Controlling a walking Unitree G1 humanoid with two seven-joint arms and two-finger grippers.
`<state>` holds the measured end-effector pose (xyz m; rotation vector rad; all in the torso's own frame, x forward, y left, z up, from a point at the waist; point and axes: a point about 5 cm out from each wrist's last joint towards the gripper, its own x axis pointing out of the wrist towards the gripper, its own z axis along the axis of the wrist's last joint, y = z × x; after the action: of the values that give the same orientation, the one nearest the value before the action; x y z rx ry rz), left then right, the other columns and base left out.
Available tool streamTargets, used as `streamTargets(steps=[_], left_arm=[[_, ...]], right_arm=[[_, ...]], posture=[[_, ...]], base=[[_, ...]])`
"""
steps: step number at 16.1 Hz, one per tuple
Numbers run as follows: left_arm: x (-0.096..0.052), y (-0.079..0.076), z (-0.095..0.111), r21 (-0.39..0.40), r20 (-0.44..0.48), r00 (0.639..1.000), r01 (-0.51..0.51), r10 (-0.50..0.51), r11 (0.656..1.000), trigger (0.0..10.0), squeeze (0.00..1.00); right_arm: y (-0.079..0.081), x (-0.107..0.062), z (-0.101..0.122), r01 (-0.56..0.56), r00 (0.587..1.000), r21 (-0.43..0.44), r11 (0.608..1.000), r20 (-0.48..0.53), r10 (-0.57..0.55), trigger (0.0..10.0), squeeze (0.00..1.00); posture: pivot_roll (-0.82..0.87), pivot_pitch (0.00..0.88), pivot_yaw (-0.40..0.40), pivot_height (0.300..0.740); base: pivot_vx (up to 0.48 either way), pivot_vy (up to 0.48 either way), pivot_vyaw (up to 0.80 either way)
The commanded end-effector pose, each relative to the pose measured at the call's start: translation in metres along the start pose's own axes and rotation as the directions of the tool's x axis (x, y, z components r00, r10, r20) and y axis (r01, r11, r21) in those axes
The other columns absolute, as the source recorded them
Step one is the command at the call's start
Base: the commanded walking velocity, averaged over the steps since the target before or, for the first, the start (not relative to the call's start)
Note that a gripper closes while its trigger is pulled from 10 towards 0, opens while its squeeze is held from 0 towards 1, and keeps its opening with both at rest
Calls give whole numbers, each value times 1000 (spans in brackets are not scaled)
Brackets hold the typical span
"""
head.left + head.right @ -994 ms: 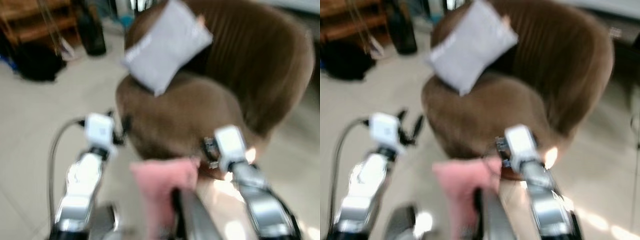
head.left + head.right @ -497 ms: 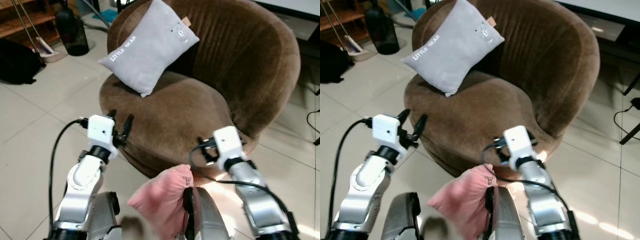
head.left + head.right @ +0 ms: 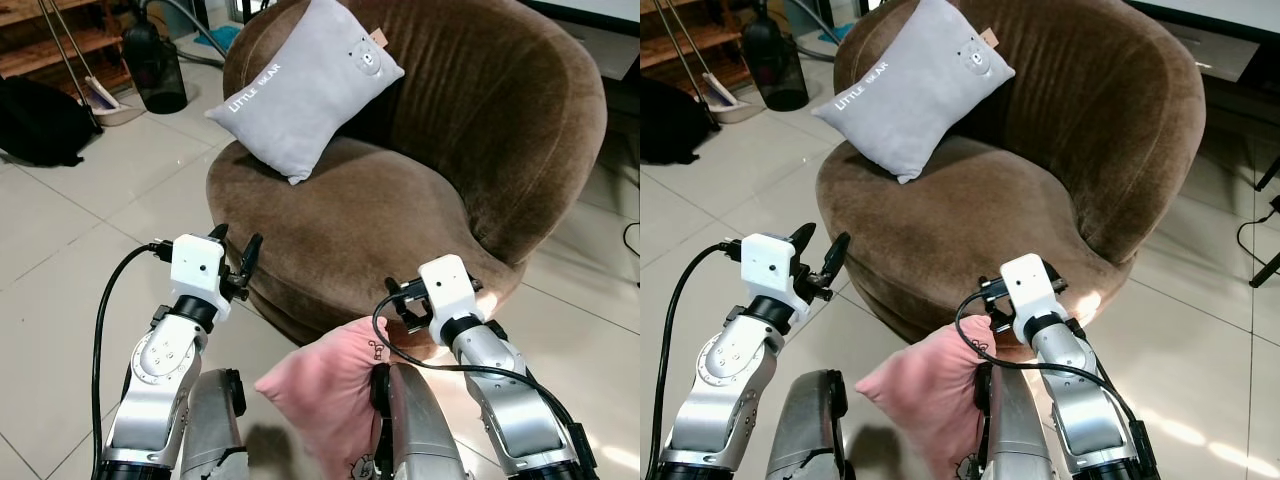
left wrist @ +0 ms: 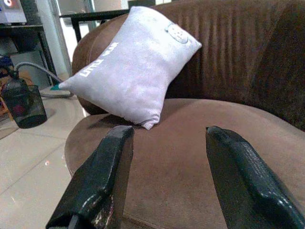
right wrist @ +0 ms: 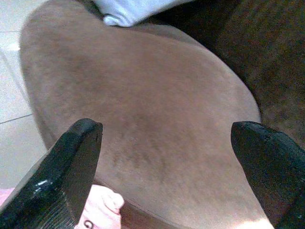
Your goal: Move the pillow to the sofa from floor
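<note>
The pink pillow (image 3: pixel 330 395) is seen low at the robot's front, apparently not yet on the brown sofa (image 3: pixel 400 220), where a grey pillow (image 3: pixel 305 85) already leans. The left hand (image 3: pixel 232 258) and right hand (image 5: pixel 162 157) are held wide and empty, so placing remains undone.

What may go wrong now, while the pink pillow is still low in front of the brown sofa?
1. The pink pillow sits between the arms near the robot's body with both jaws open, so it may slip to the floor.
2. The grey pillow leans on the sofa edge; a careless push might knock it off.
</note>
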<state>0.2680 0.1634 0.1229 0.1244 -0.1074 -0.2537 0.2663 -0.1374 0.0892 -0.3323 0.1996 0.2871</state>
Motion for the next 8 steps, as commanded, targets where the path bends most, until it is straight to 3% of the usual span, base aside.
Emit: streamTargets(steps=[1,3,5,6,7,8], left_arm=[[-1,0,-7,16,-47,999,6,-5,1000,10000,0],[-7,4,-30,69,-187,982,2,11,998,10000,0],[-10,10,-65,25,-370,928,-25,33,999,10000,0],[-5,9,-80,-85,-434,901,-30,-10,996,10000,996],[5,6,-84,-203,-436,897,-27,-65,979,10000,1000],[13,3,-86,-249,-440,892,-17,-98,968,10000,1000]], right_arm=[[3,0,-3,-41,999,-4,999,-4,41,10000,0],[6,2,-13,-95,993,-61,994,-79,90,10000,0],[5,5,-21,-92,990,-58,994,-109,85,10000,0],[8,4,-23,-99,989,-64,993,-114,92,10000,0],[11,3,-24,-113,988,-68,991,-110,105,10000,0],[13,2,-24,-123,988,-74,990,-108,114,10000,0]], posture=[[-41,43,-25,530],[-35,39,-33,530],[-33,39,-44,530],[-47,42,-43,530],[-58,53,-38,530],[-66,64,-33,530]], base=[[0,0,0],[0,0,0],[0,0,0],[0,0,0],[0,0,0],[0,0,0]])
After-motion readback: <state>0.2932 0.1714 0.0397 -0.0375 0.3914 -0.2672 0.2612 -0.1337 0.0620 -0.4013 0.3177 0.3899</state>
